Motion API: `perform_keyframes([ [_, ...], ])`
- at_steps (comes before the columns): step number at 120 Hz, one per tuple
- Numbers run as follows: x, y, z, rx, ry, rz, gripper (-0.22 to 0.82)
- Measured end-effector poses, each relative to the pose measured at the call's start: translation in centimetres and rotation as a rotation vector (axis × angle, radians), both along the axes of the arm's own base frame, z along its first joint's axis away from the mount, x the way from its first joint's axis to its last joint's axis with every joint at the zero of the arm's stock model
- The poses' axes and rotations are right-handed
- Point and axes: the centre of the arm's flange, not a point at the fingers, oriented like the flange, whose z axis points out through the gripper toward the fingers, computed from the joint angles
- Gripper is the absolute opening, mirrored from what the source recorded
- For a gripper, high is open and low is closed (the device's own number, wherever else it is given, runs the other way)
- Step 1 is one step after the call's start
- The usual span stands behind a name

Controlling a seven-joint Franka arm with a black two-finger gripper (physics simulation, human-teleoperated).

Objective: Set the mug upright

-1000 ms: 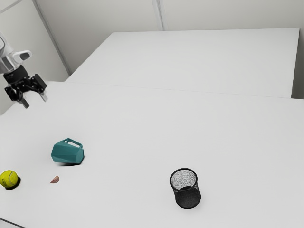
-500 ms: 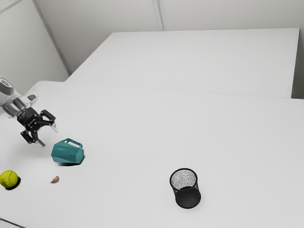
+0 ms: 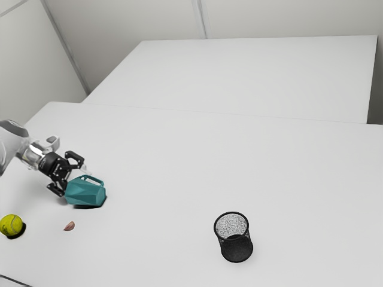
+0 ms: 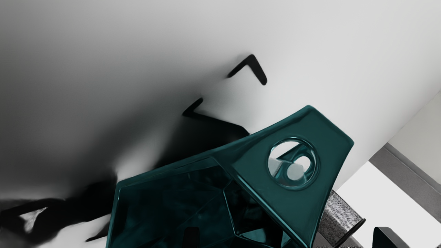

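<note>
The teal mug (image 3: 85, 192) lies on its side, its handle upward and its mouth toward the exterior view's left. My gripper (image 3: 76, 181) is right at the mouth end in the exterior view, low over the table. In the wrist view the mug (image 4: 165, 196) shows its hollow inside and its handle (image 4: 262, 193). The gripper (image 4: 288, 237) stands open, with one finger in front of the mouth and the other beyond the handle side. Whether a finger touches the mug I cannot tell.
A tennis ball (image 3: 11, 225) and a small reddish-brown piece (image 3: 69, 226) lie near the mug. A black mesh cup (image 3: 236, 239) stands farther toward the exterior view's right. The white table (image 3: 179, 167) carries them all.
My gripper has come down and toward the exterior view's right, from above the table to the mug's mouth end. The mug has not visibly moved.
</note>
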Motion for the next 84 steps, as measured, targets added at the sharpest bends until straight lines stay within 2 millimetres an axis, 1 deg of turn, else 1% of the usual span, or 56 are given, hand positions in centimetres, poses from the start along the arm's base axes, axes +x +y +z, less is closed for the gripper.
perform_keyframes([
  [10, 0.1, -0.1, 0.1, -0.005, -0.004, -0.003, 0.27],
  [15, 0.1, -0.1, 0.2, -0.006, -0.007, -0.004, 0.17],
  [22, 0.2, -0.1, 0.4, -0.006, -0.011, -0.006, 0.07],
  [28, 0.3, -0.2, 0.6, -0.006, -0.016, -0.01, 0.01],
  [36, 0.6, -0.5, 0.9, -0.005, -0.024, -0.018, -0.05],
  [50, 2.0, -1.3, 2.2, -0.001, -0.053, -0.045, -0.12],
  [64, 2.5, -1.9, 2.6, -0.001, -0.063, -0.059, -0.15],
  [76, 3.1, -2.7, 3.5, 0.01, -0.075, -0.08, -0.16],
  [79, 3.3, -3.1, 4.1, 0.023, -0.082, -0.093, -0.16],
  [84, 4.0, -4.2, 5.7, 0.057, -0.101, -0.129, -0.17],
])
